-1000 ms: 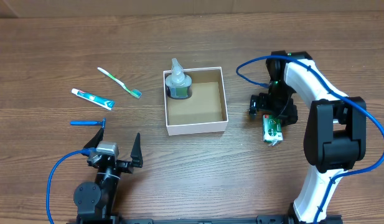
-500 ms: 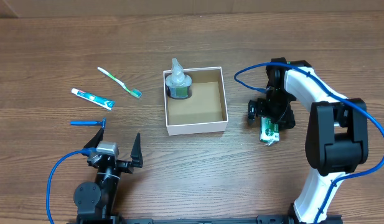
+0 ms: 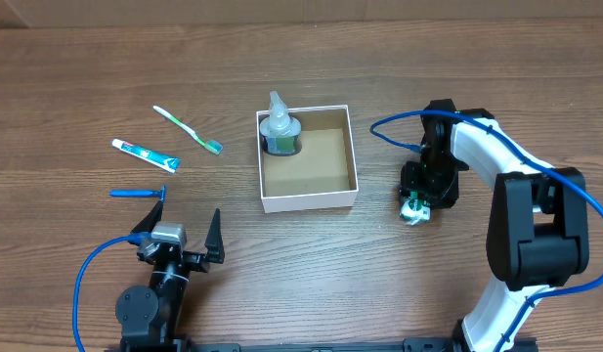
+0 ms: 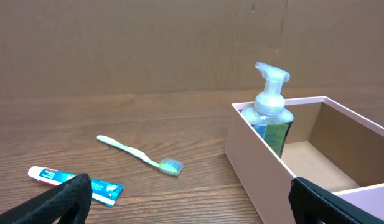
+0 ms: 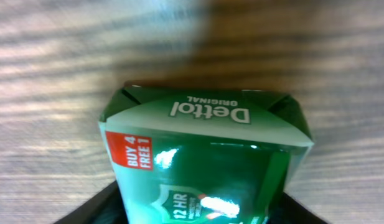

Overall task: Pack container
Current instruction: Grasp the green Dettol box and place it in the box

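Observation:
The container (image 3: 308, 202) is a square white box with a brown inside, at the table's middle. A pump bottle (image 3: 279, 132) stands in its back left corner, and shows again in the left wrist view (image 4: 271, 118) behind the box wall (image 4: 266, 168). My right gripper (image 3: 418, 200) is down over a green-and-white carton (image 3: 414, 208) to the right of the box. In the right wrist view the carton (image 5: 204, 155) fills the gap, with a black finger (image 5: 92, 211) against each side. My left gripper (image 3: 180, 227) stands open near the front edge, holding nothing.
Left of the box lie a toothbrush (image 3: 187, 129), a toothpaste tube (image 3: 145, 154) and a blue razor (image 3: 138, 193). The left wrist view also shows the toothbrush (image 4: 139, 155) and the toothpaste tube (image 4: 73, 183). The right arm's blue cable loops above the carton.
The right gripper has come down over the green carton, covering most of it, and its jaws have closed in on the carton's sides. The left arm has not moved.

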